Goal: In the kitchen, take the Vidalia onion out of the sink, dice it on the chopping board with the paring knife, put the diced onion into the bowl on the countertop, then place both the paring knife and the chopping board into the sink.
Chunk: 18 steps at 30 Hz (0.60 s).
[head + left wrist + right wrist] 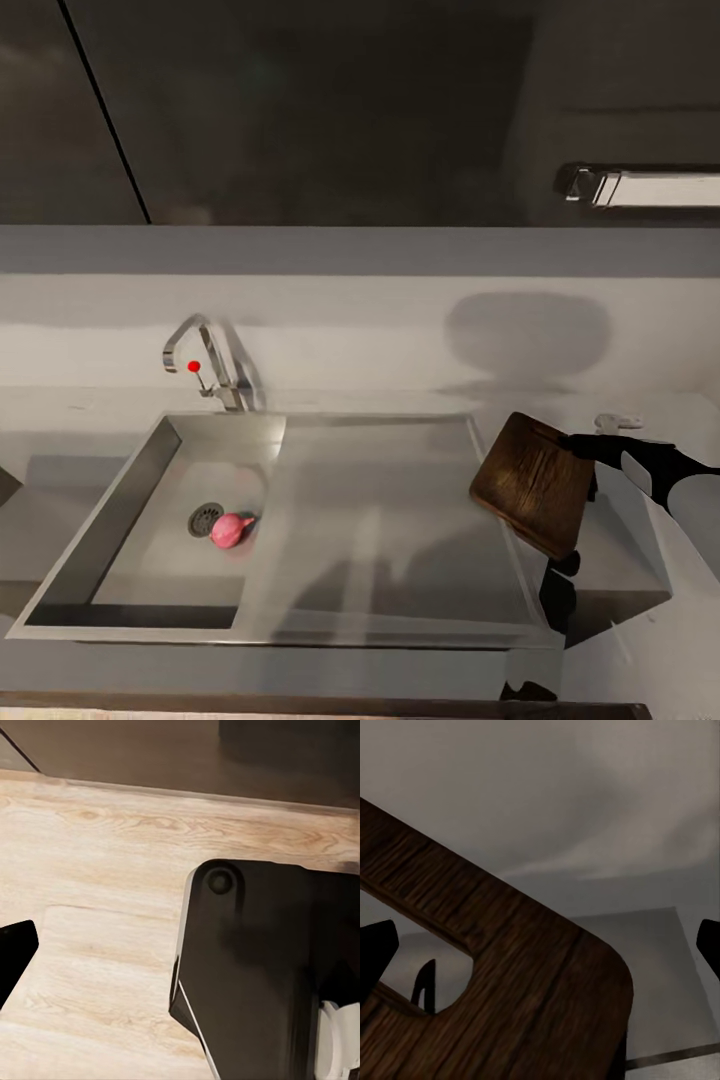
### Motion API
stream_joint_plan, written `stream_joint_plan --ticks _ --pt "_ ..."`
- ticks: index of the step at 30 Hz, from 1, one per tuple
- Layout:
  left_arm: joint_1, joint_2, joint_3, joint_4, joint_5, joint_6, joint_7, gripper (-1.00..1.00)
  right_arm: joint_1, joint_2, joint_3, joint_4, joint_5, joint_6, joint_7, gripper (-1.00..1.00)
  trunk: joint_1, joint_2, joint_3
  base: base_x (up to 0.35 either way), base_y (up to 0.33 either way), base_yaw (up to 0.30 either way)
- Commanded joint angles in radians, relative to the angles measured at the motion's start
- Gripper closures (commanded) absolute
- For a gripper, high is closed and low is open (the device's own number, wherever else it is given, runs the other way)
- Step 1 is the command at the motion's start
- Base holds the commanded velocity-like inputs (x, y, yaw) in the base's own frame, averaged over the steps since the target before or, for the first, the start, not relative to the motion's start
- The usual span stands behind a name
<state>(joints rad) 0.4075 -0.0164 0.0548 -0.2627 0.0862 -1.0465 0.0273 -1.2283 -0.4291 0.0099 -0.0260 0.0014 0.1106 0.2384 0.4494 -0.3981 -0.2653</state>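
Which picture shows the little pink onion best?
The head view: the onion lies whole in the sink basin, beside the drain. The left wrist view faces wooden floor; the right wrist view looks across the chopping board.

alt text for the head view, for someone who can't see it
A right gripper is open at a tilted chopping board over the right edge of a steel sink. A Vidalia onion lies in the basin beside the drain, below the faucet.

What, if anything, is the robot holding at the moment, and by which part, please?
The right gripper holds nothing; it is open by the board tilted above the sink's right edge, at the slot-handle end. Nothing shows at the left gripper's fingertip.
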Motion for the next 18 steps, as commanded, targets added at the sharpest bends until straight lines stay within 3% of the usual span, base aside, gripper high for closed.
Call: stream_joint_plan --ticks 1,9,18 --pt "0.001 -0.001 0.005 -0.001 -0.003 -0.001 0.0 -1.0 0.0 -0.001 0.001 -0.001 0.001 0.005 0.003 -1.0 0.001 -0.002 -0.002 0.0 0.0 0.0" --pt "0.001 -0.001 0.005 0.009 -0.003 -0.001 0.0 -1.0 0.0 -0.013 0.001 0.005 0.002 -0.043 0.001 -1.0 0.001 -0.002 -0.003 0.0 0.0 0.0" --pt "0.001 0.004 0.005 0.012 -0.004 0.017 -0.001 -1.0 0.001 0.038 0.002 0.013 0.011 -0.038 0.001 -1.0 0.001 -0.002 -0.003 0.0 0.0 0.0"
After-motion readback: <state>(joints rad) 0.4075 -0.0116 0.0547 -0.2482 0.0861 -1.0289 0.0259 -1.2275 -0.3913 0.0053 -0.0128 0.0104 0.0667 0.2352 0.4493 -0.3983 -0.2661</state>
